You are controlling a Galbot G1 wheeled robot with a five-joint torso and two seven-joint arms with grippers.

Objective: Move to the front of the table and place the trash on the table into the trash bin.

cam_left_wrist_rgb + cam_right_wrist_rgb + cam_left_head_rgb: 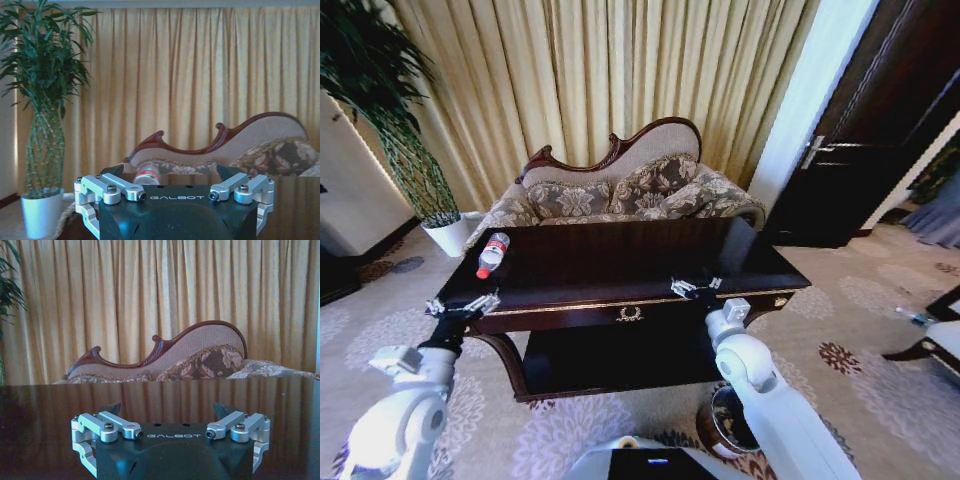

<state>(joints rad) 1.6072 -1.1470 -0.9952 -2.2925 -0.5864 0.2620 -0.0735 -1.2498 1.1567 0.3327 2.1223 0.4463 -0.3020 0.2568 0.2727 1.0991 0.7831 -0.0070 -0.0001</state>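
Hovering at the table's (620, 262) front edge, both end effectors open.

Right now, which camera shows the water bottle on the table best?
The head view: the bottle lies whole on its side, red cap and label clear, on the table. The left wrist view shows just part of it behind the left gripper. The right wrist view looks across bare tabletop toward the sofa.

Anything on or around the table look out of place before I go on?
One thing: a plastic bottle with a red cap lies on its side near the table's far left corner. The trash bin sits on the carpet, partly behind the right arm.
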